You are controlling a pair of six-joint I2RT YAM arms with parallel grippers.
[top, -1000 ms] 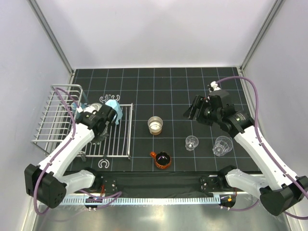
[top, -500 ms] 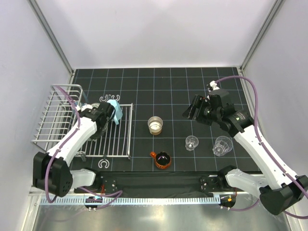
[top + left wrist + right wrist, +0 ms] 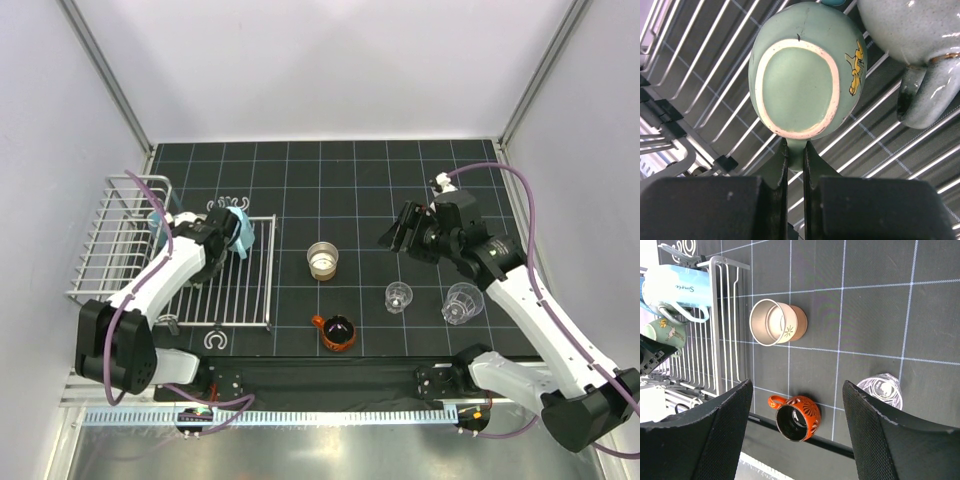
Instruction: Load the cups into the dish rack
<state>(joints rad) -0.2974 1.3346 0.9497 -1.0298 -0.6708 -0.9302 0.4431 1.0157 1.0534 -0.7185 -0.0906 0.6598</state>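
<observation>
My left gripper [image 3: 795, 151] is shut on the handle of a mint green cup [image 3: 805, 80], held bottom-up over the flat slatted part of the dish rack [image 3: 715, 75]. A grey speckled mug [image 3: 910, 40] lies on the slats right beside it. In the top view my left gripper [image 3: 207, 255] is over the rack [image 3: 245, 290], next to a light blue cup [image 3: 238, 228]. My right gripper [image 3: 393, 232] is open and empty, high above the mat. A beige cup [image 3: 322, 260], an orange cup [image 3: 337, 331] and two clear cups [image 3: 400, 296] [image 3: 462, 302] stand on the mat.
The rack's raised basket part [image 3: 110, 240] is at the far left. The right wrist view shows the beige cup [image 3: 777, 322], orange cup [image 3: 797, 417], one clear cup [image 3: 881, 390] and the rack's edge [image 3: 715, 315]. Walls enclose the black gridded mat [image 3: 350, 180].
My left arm has moved lower, carrying the mint green cup a little further over the rack slats. My right arm has barely moved.
</observation>
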